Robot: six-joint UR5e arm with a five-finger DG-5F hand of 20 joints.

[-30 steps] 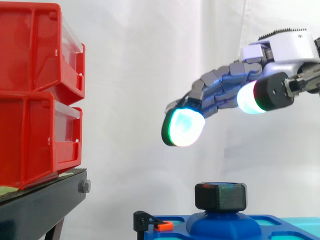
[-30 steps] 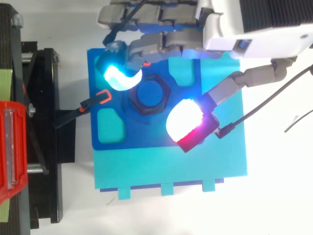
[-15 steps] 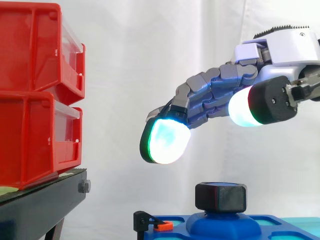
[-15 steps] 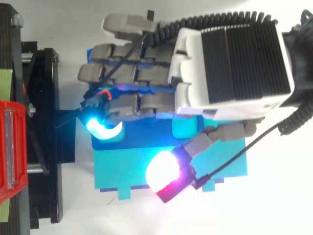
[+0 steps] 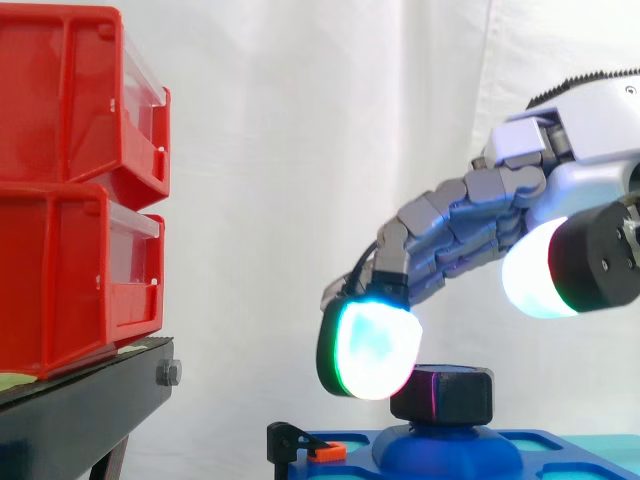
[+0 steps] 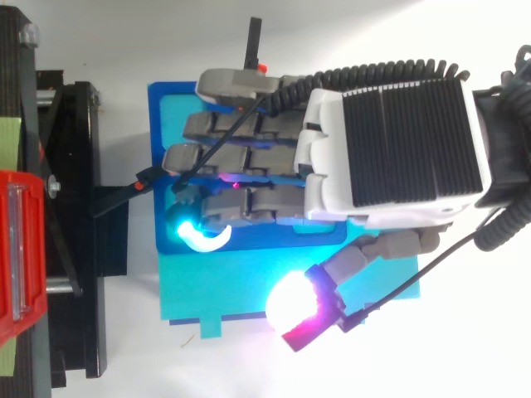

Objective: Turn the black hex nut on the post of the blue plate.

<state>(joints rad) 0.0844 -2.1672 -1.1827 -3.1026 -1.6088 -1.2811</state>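
Side view: hand [image 5: 462,225] comes in from the R edge w/ fingers stretched out and gently bent downward, spread loose, holding nothing. The leading fingertip [image 5: 370,350] glows cyan-green and hangs low, overlapping the upper L corner of the black hex nut [image 5: 447,395]; can't tell if they touch. The thumb pad [image 5: 540,280] glows white, up and to the R of the nut, well apart from it. The nut sits on the post [image 5: 445,448] of the blue plate [image 5: 345,462]. A small black clamp [image 5: 292,442] w/ an orange tab is at the plate's L end. Red bins [image 5: 70,180] are stacked on a black stand [image 5: 80,420] at L, white curtain [image 5: 300,150] behind.

Top view: hand [image 6: 390,141] lies across the blue plate [image 6: 159,116], fingers pointing L over the plate's middle. The glowing fingertip [image 6: 197,235] is near the plate's front L corner. The thumb pad [image 6: 297,308], white-magenta, is over the front edge of the teal base [image 6: 216,286], apart from the fingers.
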